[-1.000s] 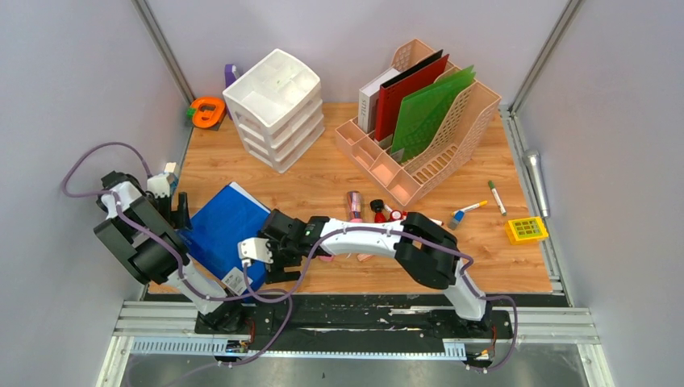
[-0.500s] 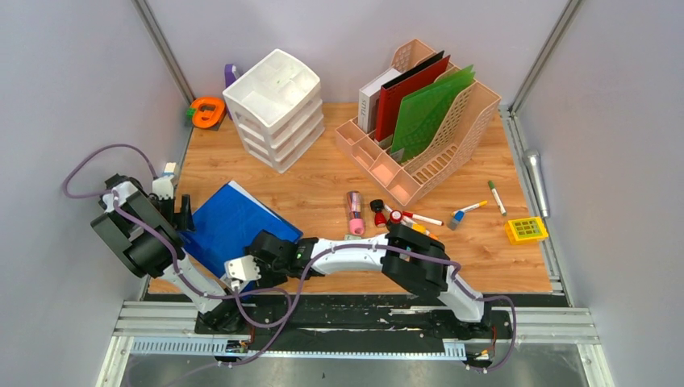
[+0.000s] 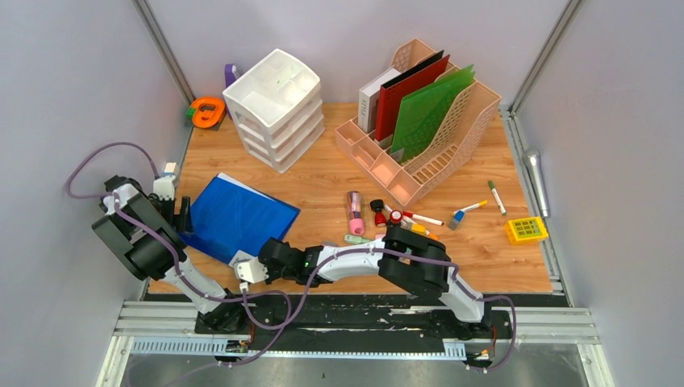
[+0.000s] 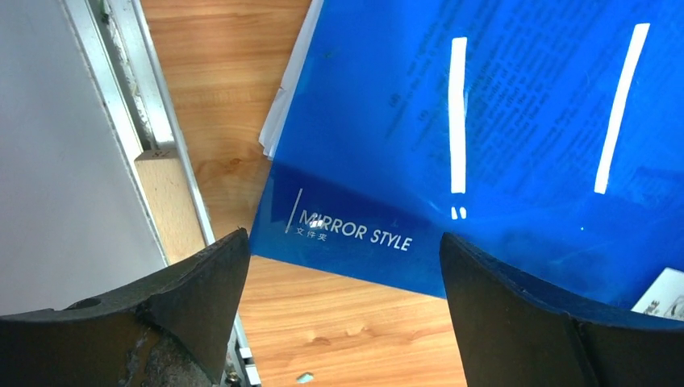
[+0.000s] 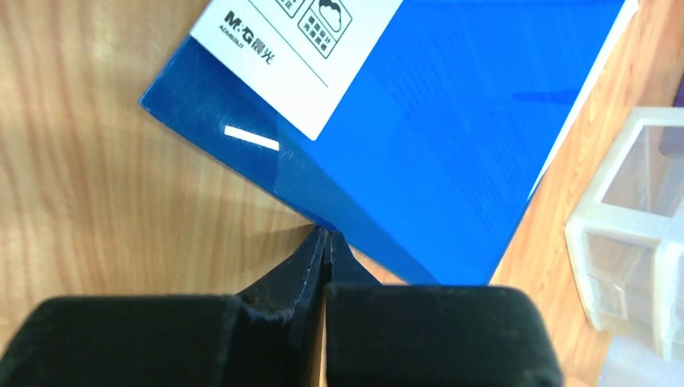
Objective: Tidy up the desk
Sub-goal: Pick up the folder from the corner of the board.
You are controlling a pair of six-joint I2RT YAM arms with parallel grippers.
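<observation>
I log folder (image 3: 242,218) at 8 o'clock on desk (image 3: 323,177); right gripper (image 5: 325,239) clenched at its edge, left gripper (image 4: 343,254) released above.

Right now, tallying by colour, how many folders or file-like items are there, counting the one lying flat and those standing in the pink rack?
blue folder, flat on the desk: 1
green folder, standing in the pink rack: 1
red folder, in the rack: 1
black folder, in the rack: 1
white file, in the rack: 1
Total: 5
</observation>
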